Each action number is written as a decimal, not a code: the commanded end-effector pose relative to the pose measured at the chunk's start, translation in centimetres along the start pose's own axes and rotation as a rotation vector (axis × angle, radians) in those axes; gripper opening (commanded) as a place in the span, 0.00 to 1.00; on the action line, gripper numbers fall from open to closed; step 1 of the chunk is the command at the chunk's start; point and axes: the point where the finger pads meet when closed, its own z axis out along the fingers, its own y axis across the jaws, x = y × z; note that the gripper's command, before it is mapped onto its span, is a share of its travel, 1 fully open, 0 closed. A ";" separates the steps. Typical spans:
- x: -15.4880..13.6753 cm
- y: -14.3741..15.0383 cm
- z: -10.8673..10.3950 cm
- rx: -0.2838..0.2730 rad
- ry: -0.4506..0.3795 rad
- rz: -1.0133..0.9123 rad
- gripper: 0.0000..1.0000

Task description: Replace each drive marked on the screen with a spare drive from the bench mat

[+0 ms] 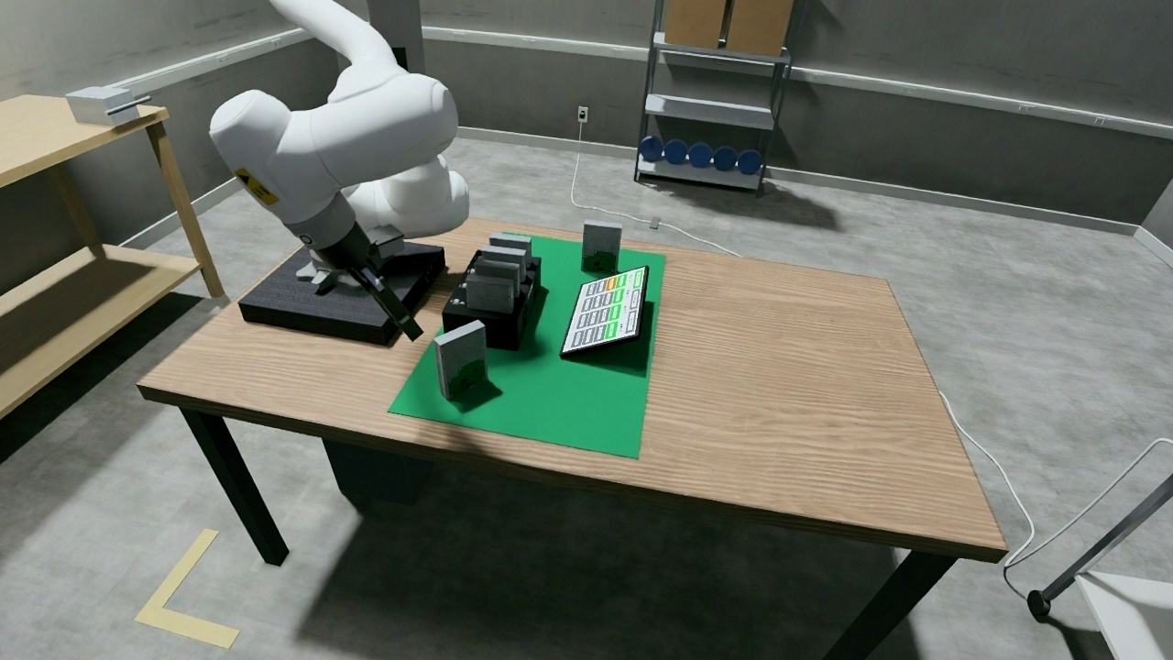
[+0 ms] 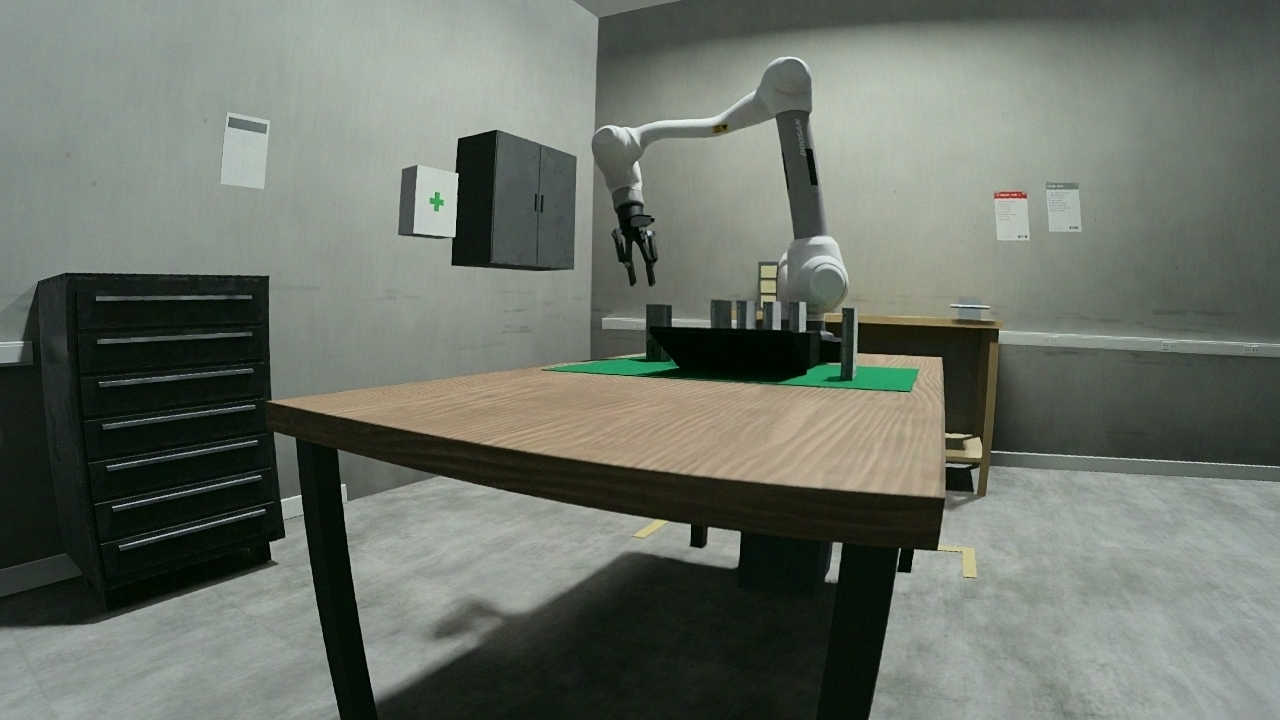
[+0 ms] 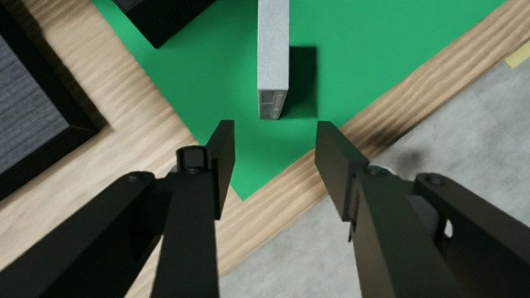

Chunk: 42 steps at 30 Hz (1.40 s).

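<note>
My gripper (image 1: 413, 330) (image 2: 641, 279) (image 3: 275, 141) is open and empty, pointing down above the near spare drive (image 1: 461, 361) (image 2: 657, 333) (image 3: 273, 45). That drive stands upright on the green mat (image 1: 574, 410) (image 2: 881, 380) (image 3: 352, 83); in the wrist view it lies beyond the fingertips, not between them. The far spare drive (image 1: 601, 246) (image 2: 848, 344) stands upright at the mat's back. The black dock (image 1: 506, 330) (image 3: 166, 25) holds several upright grey drives (image 1: 490, 291) (image 2: 745, 313). The tilted screen (image 1: 610, 313) shows green cells and one orange cell in its top row; its text is too small to read.
The screen's black back (image 2: 742, 349) hides most of the dock in the exterior view. The dark robot base plate (image 1: 328, 322) (image 3: 29, 108) is left of the dock in the top view. The wooden table edge (image 1: 574, 484) runs in front of the mat.
</note>
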 end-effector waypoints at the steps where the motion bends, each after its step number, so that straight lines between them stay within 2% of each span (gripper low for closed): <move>1: 0.0 0.0 -0.1 -0.001 -0.009 0.000 0.40; 11: 0.0 -0.1 0.1 0.005 -0.075 0.002 0.40; 20: 0.0 -0.1 0.1 0.007 -0.303 0.003 0.40; 24: 0.0 0.0 0.0 0.003 -0.373 0.002 0.40; 32: 0.0 0.0 -0.1 -0.001 -0.401 0.000 0.40; 33: 0.0 0.0 -0.1 -0.001 -0.401 0.000 0.10; 42: 0.0 0.0 -0.1 -0.001 -0.401 0.000 0.10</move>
